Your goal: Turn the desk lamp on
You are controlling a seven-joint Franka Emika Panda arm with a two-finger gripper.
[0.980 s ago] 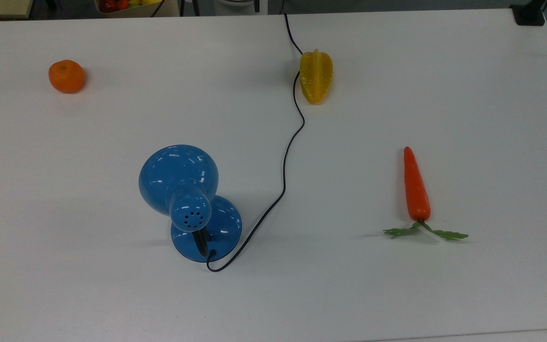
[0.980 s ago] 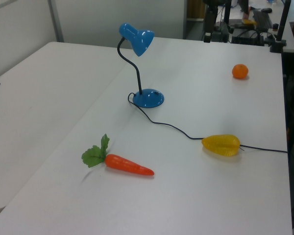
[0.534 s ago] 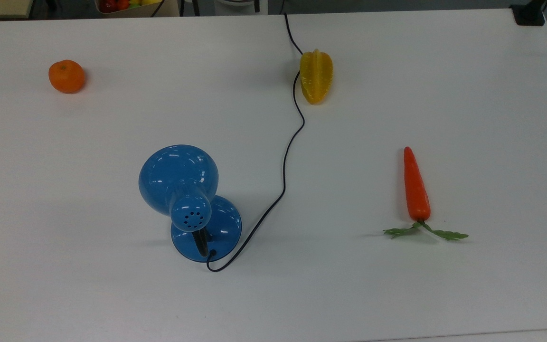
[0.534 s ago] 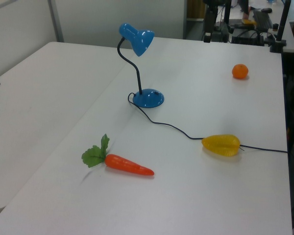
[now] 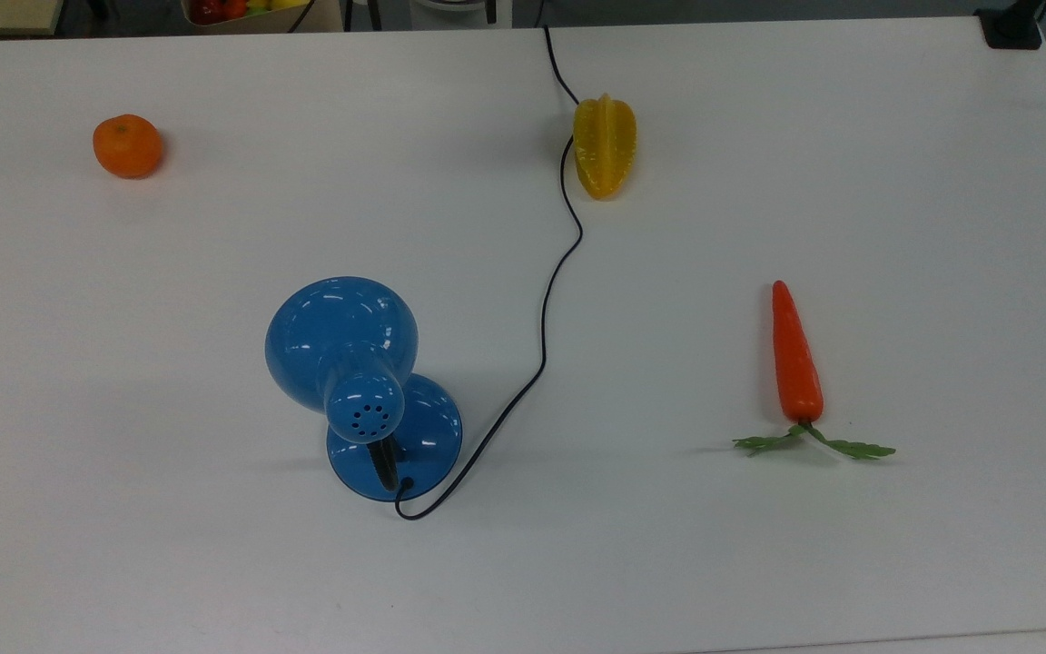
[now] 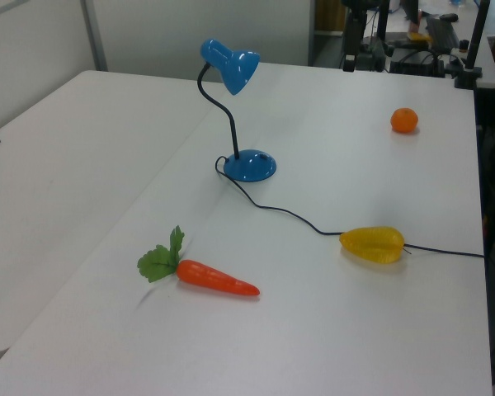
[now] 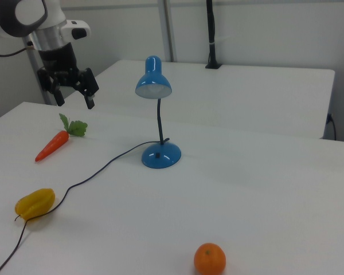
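Glossy blue, the desk lamp (image 5: 355, 381) stands on the white desk (image 5: 941, 163) in the top view, a little toward the top view's left and lower half, its domed shade reaching up-left over the round base. Its thin black cord (image 5: 546, 309) loops out from the base and runs up the desk, passing just beside a yellow starfruit (image 5: 605, 145). An orange (image 5: 127, 145) sits well apart at the top view's upper left, and a carrot (image 5: 795, 359) with green leaves lies toward the top view's right.

In the left view the desk lamp (image 6: 235, 115) stands upright near the middle of the desk (image 6: 379, 330), its black neck curving up from the base to the tilted shade. The cord (image 6: 285, 213) trails toward the starfruit (image 6: 373, 244); the carrot (image 6: 214, 278) lies nearer the camera and the orange (image 6: 404, 120) farther back.

In the right view the gripper (image 7: 74, 96) hangs in the air at the right view's upper left, above the desk (image 7: 264, 189), its two black fingers (image 7: 90, 91) spread apart and holding nothing. The desk lamp (image 7: 156, 114) stands well apart from them, toward the right view's centre, its shade about level with the fingers. The carrot (image 7: 54, 143) lies below the gripper, the starfruit (image 7: 34, 204) at the right view's lower left, the orange (image 7: 210, 259) near the bottom edge.
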